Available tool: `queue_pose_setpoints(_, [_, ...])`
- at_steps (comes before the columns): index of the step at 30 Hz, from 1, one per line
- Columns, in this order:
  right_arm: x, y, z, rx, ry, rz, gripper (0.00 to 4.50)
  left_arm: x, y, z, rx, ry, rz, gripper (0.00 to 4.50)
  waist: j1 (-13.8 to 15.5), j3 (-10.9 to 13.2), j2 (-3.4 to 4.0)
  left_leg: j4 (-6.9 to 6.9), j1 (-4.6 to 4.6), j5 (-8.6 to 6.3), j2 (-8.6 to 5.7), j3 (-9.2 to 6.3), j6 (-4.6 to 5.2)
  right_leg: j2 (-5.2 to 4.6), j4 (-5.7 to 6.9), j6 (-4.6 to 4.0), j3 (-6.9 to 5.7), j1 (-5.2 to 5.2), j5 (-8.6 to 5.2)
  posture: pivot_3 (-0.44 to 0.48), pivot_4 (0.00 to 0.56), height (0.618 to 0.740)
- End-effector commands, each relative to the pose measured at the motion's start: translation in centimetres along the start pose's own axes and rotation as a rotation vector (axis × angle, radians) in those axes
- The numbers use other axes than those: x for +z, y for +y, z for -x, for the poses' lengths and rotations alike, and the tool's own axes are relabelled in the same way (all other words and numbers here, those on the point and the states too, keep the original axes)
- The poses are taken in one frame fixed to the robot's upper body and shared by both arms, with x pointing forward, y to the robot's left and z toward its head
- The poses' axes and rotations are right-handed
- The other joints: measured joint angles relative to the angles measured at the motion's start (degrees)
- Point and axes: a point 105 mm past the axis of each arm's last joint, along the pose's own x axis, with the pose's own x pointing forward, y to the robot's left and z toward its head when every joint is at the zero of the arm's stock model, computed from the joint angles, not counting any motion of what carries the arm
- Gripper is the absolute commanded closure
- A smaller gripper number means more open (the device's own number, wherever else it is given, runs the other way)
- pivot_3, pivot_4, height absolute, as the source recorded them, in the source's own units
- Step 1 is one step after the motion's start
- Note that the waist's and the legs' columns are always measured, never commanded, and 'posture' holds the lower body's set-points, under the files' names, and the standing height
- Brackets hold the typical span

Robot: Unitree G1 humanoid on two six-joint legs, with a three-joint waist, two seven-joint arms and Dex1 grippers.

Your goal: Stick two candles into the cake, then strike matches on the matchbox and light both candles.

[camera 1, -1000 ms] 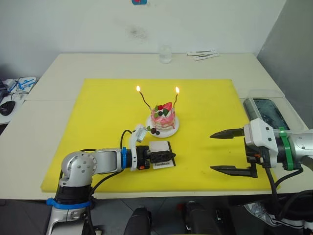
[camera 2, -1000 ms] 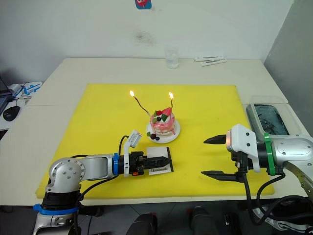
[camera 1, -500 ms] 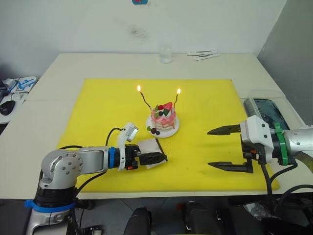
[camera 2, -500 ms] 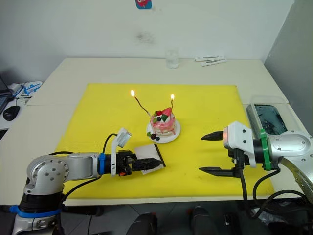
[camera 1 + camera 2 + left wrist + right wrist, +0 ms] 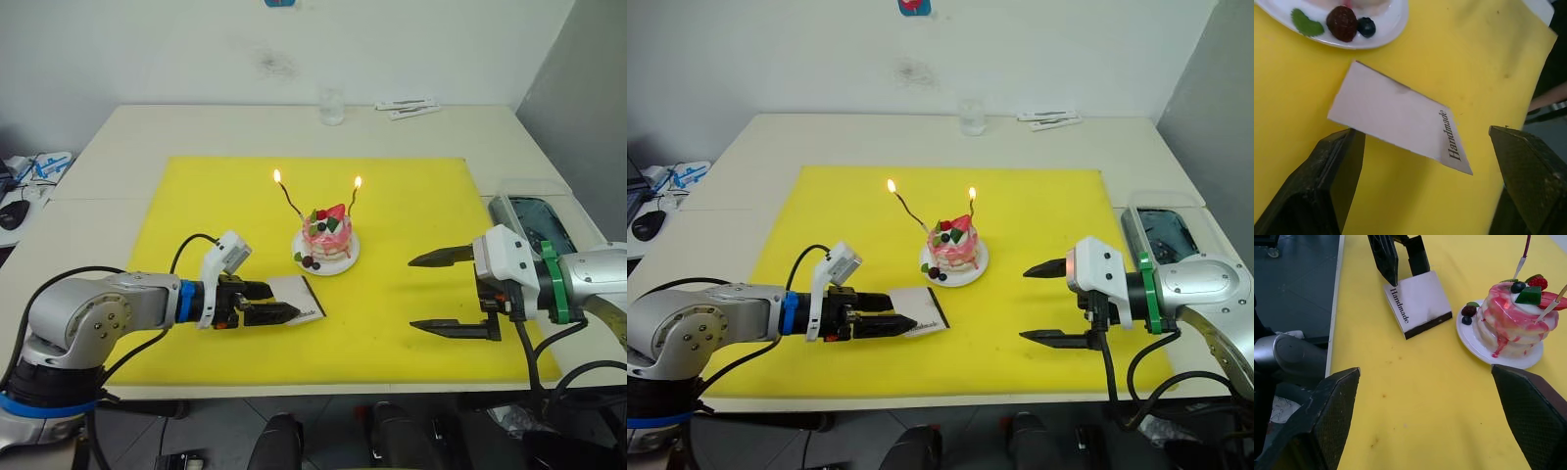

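Burning at both tips, the candles (image 5: 288,195) stand in the cake (image 5: 326,236) on its plate, mid yellow mat (image 5: 411,196) on the table (image 5: 196,127). Matchbox (image 5: 293,297) is tilted just in front of the cake, touching neither finger. Left pincer (image 5: 277,312) spread, fingers around the box. Right pincer (image 5: 431,291) released, wide apart, empty, right of the cake.

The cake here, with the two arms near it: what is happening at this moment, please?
Both candles stand in the cake and both burn. The matchbox is tilted over the yellow mat, on the robot's near side of the cake's plate. The left gripper is open at the matchbox's near end, not clamping it. The right gripper hangs open over the mat, to the right of the cake, holding nothing.
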Motion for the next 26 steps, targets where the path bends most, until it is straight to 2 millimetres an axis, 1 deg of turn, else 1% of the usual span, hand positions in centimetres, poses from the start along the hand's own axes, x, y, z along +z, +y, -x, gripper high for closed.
queue_pose_setpoints(1, [0.9, 0.0, 0.2, 0.002, -0.012, 0.043, 0.00, 0.0, 0.6, 1.6, 0.024, 0.008, -0.059, 0.03, -0.08, 0.00, 0.00, -0.01, 0.01, 0.00, 0.01, 0.01, 0.00, 0.00, 0.01, 0.00, 0.00, 0.00, 0.00, 0.000, 0.150, 0.740])
queue_pose_setpoints(3, [0.9, -0.1, 0.3, -0.001, -0.013, 0.044, 0.00, -0.3, 1.4, 2.1, 0.061, 0.005, -0.071, 0.03, -0.08, 0.00, 0.00, -0.04, 0.02, 0.00, 0.02, 0.04, 0.00, 0.00, 0.01, 0.00, 0.01, -0.02, 0.00, 0.000, 0.150, 0.740])
queue_pose_setpoints(4, [0.9, -0.2, 0.3, -0.013, -0.015, 0.053, 0.00, -0.3, 2.3, 2.8, 0.104, -0.012, -0.089, 0.03, -0.04, 0.00, 0.00, -0.05, 0.03, 0.00, 0.03, 0.03, 0.01, 0.00, 0.02, 0.00, 0.00, -0.02, 0.00, 0.000, 0.150, 0.740])
queue_pose_setpoints(6, [1.1, -0.7, 0.5, -0.040, -0.025, 0.058, 0.00, -0.5, 3.6, 3.9, 0.172, -0.036, -0.159, 0.03, -0.07, 0.00, 0.00, -0.05, 0.03, 0.00, 0.04, 0.04, 0.00, 0.00, 0.01, -0.10, 0.00, -0.02, -0.06, 0.000, 0.150, 0.740])
queue_pose_setpoints(7, [1.1, -0.9, 0.7, -0.059, -0.028, 0.059, 0.00, -0.5, 3.8, 4.4, 0.186, -0.060, -0.184, 0.03, -0.05, 0.01, 0.00, -0.05, 0.02, 0.00, 0.05, 0.05, 0.01, 0.00, 0.01, -0.12, 0.00, -0.04, -0.07, 0.000, 0.150, 0.740])
queue_pose_setpoints(10, [0.9, -1.8, 1.6, -0.115, -0.017, 0.046, 0.00, -0.9, 3.9, 5.6, 0.208, -0.070, -0.274, 0.03, 0.00, 0.02, -0.01, -0.04, -0.01, 0.00, 0.07, 0.08, 0.00, -0.01, 0.00, -0.22, 0.00, -0.05, -0.13, 0.000, 0.150, 0.740])
queue_pose_setpoints(14, [0.7, -2.5, 3.0, -0.169, 0.015, 0.066, 0.00, -0.6, 4.4, 7.3, 0.284, -0.087, -0.375, 0.03, 0.15, 0.02, -0.01, -0.03, -0.01, -0.01, 0.06, 0.11, 0.01, -0.03, -0.02, -0.23, 0.00, -0.05, -0.13, 0.000, 0.150, 0.740])
queue_pose_setpoints(15, [0.6, -2.7, 3.4, -0.180, 0.027, 0.071, 0.00, -0.6, 4.5, 7.7, 0.310, -0.083, -0.398, 0.03, 0.20, 0.02, -0.01, -0.04, -0.01, -0.01, 0.07, 0.09, 0.01, -0.03, -0.02, -0.24, -0.01, -0.04, -0.14, 0.000, 0.150, 0.740])
queue_pose_setpoints(16, [0.4, -2.7, 3.9, -0.187, 0.042, 0.073, 0.00, -1.0, 4.7, 8.1, 0.333, -0.052, -0.397, 0.03, 0.20, 0.02, -0.02, -0.04, -0.01, -0.01, 0.07, 0.09, 0.01, -0.03, -0.02, -0.24, -0.02, -0.04, -0.14, 0.000, 0.150, 0.740])
queue_pose_setpoints(19, [0.0, -2.7, 5.1, -0.195, 0.069, 0.055, 0.00, -1.7, 4.8, 8.7, 0.368, -0.015, -0.432, 0.03, 0.08, 0.03, 0.00, -0.04, 0.00, -0.01, 0.07, 0.16, 0.01, -0.03, -0.02, -0.24, 0.03, -0.05, -0.14, 0.000, 0.150, 0.740])
queue_pose_setpoints(21, [-0.2, -2.8, 5.9, -0.214, 0.080, 0.043, 0.00, -2.0, 4.7, 8.8, 0.357, -0.014, -0.438, 0.03, 0.08, 0.03, 0.00, -0.05, 0.02, -0.01, 0.08, 0.19, 0.02, -0.03, -0.01, -0.24, 0.03, -0.05, -0.14, 0.000, 0.150, 0.740])
queue_pose_setpoints(23, [-0.4, -2.9, 6.5, -0.228, 0.092, 0.041, 0.00, -1.8, 4.7, 8.9, 0.358, -0.042, -0.420, 0.03, 0.11, 0.03, 0.00, -0.04, 0.02, -0.01, 0.09, 0.18, 0.02, -0.03, -0.01, -0.24, 0.02, -0.05, -0.14, 0.000, 0.150, 0.740])
queue_pose_setpoints(26, [-0.3, -3.0, 6.7, -0.239, 0.092, 0.044, 0.00, -1.4, 4.7, 9.0, 0.344, -0.072, -0.401, 0.03, 0.09, 0.03, 0.00, -0.01, 0.04, -0.01, 0.11, 0.19, 0.02, -0.02, 0.02, -0.22, 0.02, -0.04, -0.13, 0.000, 0.150, 0.740])
